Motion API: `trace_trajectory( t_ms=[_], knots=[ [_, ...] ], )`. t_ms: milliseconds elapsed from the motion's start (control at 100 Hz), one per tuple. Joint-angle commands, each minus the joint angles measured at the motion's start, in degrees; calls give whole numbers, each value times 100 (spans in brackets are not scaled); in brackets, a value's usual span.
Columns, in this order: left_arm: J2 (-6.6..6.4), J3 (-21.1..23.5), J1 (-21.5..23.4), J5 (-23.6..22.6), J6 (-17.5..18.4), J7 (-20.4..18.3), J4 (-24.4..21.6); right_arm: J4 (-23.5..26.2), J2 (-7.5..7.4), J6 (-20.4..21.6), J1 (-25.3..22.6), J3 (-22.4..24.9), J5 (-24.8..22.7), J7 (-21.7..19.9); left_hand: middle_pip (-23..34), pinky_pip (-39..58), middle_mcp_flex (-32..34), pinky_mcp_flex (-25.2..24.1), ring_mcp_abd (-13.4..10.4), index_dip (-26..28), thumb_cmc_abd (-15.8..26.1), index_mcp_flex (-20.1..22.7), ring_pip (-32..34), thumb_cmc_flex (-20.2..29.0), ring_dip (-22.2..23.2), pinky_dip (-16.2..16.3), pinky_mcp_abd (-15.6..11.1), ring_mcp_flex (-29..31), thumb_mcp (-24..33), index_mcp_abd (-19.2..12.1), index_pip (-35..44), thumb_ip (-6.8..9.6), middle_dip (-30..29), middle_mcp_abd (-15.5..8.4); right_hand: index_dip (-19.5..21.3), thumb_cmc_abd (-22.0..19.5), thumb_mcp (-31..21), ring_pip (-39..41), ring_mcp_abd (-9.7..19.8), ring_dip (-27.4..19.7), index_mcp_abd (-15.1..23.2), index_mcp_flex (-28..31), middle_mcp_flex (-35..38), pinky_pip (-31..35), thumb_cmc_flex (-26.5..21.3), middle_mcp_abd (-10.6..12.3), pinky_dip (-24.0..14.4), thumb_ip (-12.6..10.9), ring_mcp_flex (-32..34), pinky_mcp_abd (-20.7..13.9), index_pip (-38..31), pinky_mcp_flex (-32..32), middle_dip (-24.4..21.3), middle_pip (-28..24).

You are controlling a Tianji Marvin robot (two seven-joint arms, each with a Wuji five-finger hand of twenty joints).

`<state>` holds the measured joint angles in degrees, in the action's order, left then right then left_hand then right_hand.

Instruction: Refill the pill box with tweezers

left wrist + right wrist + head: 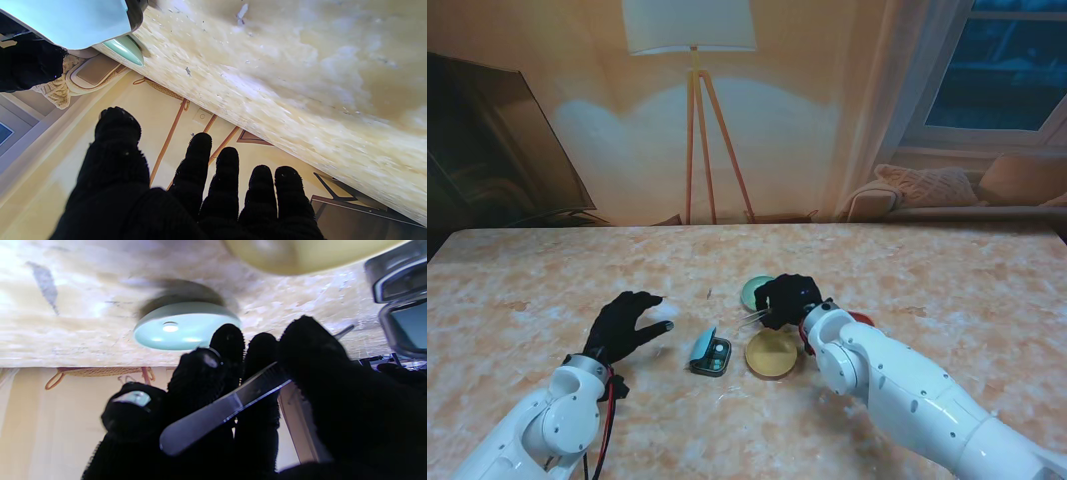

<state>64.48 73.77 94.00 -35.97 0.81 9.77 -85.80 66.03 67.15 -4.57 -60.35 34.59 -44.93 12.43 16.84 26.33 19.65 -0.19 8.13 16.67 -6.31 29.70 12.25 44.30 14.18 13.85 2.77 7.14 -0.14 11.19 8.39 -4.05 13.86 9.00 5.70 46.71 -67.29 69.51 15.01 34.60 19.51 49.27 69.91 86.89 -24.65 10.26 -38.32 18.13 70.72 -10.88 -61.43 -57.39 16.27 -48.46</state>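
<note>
1. My left hand [630, 322], in a black knit glove, hovers over the beige marbled table top [517, 280], left of centre and toward the near edge. Its fingers are spread and it holds nothing; the left wrist view confirms the fingers [199, 156] are apart.
2. Just right of that hand lies the small teal plastic pill box [710, 352] with its lid hinged open. It sits on the table near the middle of the near half, apart from the left fingertips.
3. Right of the pill box, close beside it, rests the round flat yellow dish [771, 353].
4. Farther from me than the yellow dish sits the round pale green dish [753, 290], partly covered by my right hand.
5. My right hand [787, 297], also black-gloved, is pinching the slim silver metal tweezers [217, 413] between thumb and fingers. In the stand view the tweezer tips point left, toward the pill box.
6. A red item [861, 319] shows at the right wrist; I cannot tell what it is.
</note>
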Motion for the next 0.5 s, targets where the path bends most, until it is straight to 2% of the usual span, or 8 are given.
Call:
trace_trajectory(
  t_ms=[0,490],
  knots=[
    [4,15,8,-15,11,-86,-11,-64,-11,-64,57,27,-14,-69,-51,12,60,-43,-159,-102,215,123,67,90,-46,41,-231,-37,-114,-49,76,133,43,-96,70,-33,-174,32,592,34,332,10,15,32,-75,-591,-26,-70,-75,-500,-144,-33,114,29],
    [-10,47,-6,-72,2,-129,-25,-782,55,-447,595,-180,12,-50,-58,1,44,-43,-176,-111,198,110,62,70,-51,34,-235,-48,-112,-47,67,132,38,-112,73,-87,-116,14,619,40,328,-20,-3,10,-70,-571,-41,-95,-83,-533,-143,-47,130,25]
  ],
)
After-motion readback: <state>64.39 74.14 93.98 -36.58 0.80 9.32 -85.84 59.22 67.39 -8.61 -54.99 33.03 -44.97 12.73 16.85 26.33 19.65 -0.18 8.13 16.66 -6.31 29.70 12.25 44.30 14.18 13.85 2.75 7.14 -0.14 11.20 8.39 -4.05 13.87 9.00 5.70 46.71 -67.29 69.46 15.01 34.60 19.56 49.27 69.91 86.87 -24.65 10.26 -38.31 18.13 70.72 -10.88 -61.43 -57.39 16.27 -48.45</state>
